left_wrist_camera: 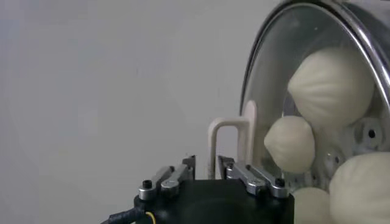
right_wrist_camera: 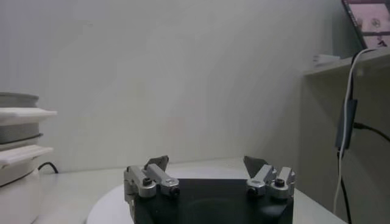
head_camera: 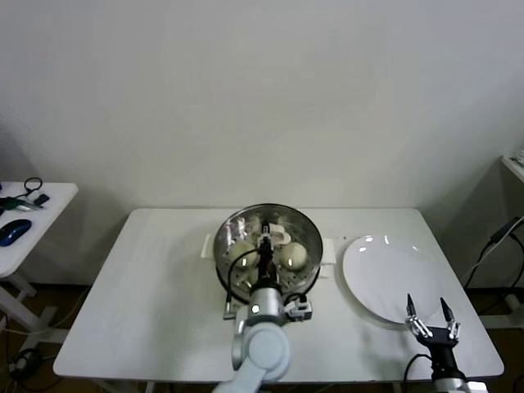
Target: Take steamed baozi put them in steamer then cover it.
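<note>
Letting go of the lid's beige handle, my left pincer is opening around it right over the steamer at mid-counter. Buns already sit inside, so I judge this the covering step. Next I must draw my left pincer clear of the handle. My right pincer waits spread wide above the white plate.
</note>
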### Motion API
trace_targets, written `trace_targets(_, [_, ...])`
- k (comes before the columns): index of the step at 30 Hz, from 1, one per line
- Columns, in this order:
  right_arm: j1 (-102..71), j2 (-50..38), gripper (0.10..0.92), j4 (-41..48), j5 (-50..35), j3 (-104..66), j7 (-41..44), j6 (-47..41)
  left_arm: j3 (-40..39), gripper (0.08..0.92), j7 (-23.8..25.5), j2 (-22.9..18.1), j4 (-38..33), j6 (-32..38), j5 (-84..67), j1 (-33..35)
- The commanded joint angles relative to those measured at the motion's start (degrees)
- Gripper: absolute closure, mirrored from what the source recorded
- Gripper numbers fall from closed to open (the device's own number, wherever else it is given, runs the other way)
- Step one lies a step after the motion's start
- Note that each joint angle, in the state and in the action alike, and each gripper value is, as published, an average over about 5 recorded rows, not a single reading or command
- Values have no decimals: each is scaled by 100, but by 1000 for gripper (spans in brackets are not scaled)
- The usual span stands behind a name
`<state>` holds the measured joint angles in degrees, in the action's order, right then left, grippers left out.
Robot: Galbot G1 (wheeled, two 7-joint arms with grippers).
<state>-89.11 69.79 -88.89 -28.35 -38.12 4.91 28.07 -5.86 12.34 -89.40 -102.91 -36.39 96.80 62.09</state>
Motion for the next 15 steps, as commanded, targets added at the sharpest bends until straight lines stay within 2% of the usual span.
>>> trace_targets(1, [4,11,203,-36,68,11,8,-47,-5,609,13,3,-11,40,-59,21])
trace_targets(6, [-7,-7,203,-17,66,27,35,-113,-17,461,3,71,-230,25,-196,0])
trace_targets(11, [-34,-31,203,-47,-88,115,-143,-232,-87,323,-58,452,-725,-34,-730,91])
trace_targets(15, [-87,-35,203,-186,-204,155,-326,-257,-140,215,-460,777,-1238,58,-1777,244])
